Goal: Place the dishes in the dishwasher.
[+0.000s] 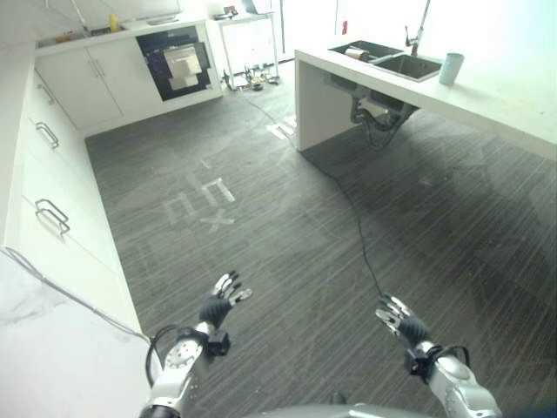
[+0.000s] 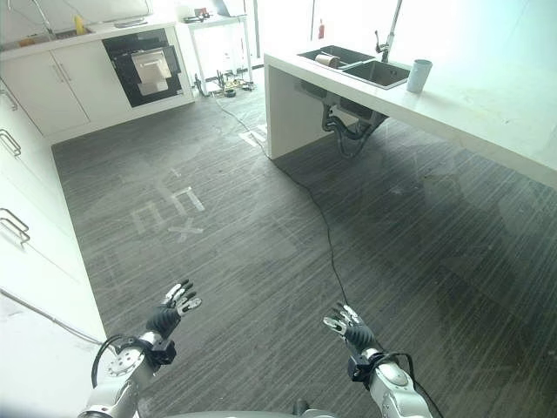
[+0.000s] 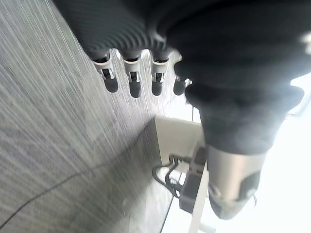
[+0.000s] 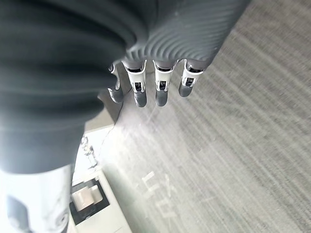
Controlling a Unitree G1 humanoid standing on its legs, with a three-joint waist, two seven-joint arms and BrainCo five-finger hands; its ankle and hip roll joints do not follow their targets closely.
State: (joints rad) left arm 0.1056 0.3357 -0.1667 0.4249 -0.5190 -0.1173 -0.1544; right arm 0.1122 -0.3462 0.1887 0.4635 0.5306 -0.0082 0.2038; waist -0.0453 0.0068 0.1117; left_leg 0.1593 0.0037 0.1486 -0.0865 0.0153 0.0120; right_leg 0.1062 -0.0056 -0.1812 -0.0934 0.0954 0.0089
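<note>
Grey striped floor [image 1: 287, 218], black open dishwasher [image 1: 178, 61] far off, pale cup [image 1: 451, 68] on counter [image 1: 487, 91]

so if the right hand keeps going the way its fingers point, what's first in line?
Nothing close. The right hand is open, empty, fingers aimed forward and a little leftward over bare floor. The line looks free up to the far cabinets or dishwasher; depth is too unclear to say which.

Left robot hand [image 1: 223, 299]: silver fingers [image 3: 111, 77], dark tips, dark ribbed cover over back and wrist, silver-grey forearm with round joint housing. Right robot hand [image 1: 399, 320]: same build, fingers [image 4: 163, 87] silver with dark tips.
</note>
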